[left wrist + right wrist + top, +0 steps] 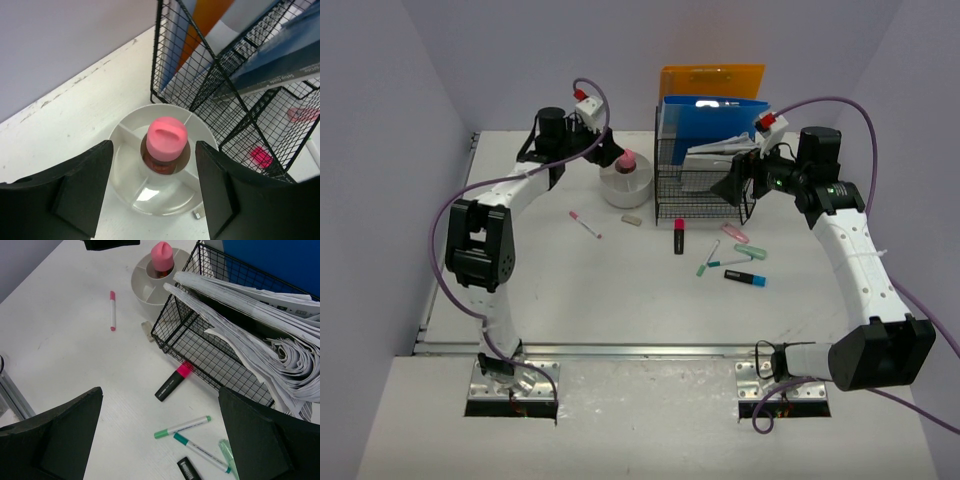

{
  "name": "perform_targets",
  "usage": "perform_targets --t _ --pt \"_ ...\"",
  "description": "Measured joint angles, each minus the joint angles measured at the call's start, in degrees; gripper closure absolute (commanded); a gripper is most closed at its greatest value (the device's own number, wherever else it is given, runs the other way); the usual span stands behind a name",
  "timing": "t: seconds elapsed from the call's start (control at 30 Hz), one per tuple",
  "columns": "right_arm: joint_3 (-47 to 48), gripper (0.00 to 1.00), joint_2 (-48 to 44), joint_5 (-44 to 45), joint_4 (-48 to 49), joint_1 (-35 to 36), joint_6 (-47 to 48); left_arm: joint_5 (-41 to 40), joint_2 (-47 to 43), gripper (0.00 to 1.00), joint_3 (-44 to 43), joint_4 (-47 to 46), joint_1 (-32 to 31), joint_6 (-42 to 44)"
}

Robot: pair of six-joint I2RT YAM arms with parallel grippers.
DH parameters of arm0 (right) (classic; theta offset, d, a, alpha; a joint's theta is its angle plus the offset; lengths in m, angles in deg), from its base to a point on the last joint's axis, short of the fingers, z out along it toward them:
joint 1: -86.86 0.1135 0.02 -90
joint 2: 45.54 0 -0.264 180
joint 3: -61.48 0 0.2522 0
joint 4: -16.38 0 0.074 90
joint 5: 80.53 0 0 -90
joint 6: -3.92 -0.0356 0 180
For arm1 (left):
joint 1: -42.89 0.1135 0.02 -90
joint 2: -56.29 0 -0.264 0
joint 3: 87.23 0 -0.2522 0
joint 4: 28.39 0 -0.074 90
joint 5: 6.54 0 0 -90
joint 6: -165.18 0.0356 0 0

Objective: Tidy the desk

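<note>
Left end effector (153,146) open over pink-capped bottle (166,137) by wire rack (235,100); right end effector (160,390) wide above pens (182,426).

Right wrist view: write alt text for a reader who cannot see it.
A black wire basket crammed with white papers stands on the white desk, a round white organiser holding a pink-capped bottle beside it. A pink pen, a black highlighter and two green markers lie loose nearby, framed by the open right gripper.

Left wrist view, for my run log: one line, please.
left gripper: open above pink-capped bottle | bottle: in round organizer | right gripper: open
</note>
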Motion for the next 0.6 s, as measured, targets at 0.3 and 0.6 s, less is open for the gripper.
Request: perform_targets --t 0.3,0.6 --pt "-0.9 0.01 0.0 0.3 0.5 0.0 -2.3 -13.8 -15.5 0.51 3.9 6.6 1.0 -15.1" --pt "-2.5 0.01 -0.3 3.7 1.7 0.0 -5.4 -33.8 -16.8 0.64 6.4 24.5 1.0 -30.7"
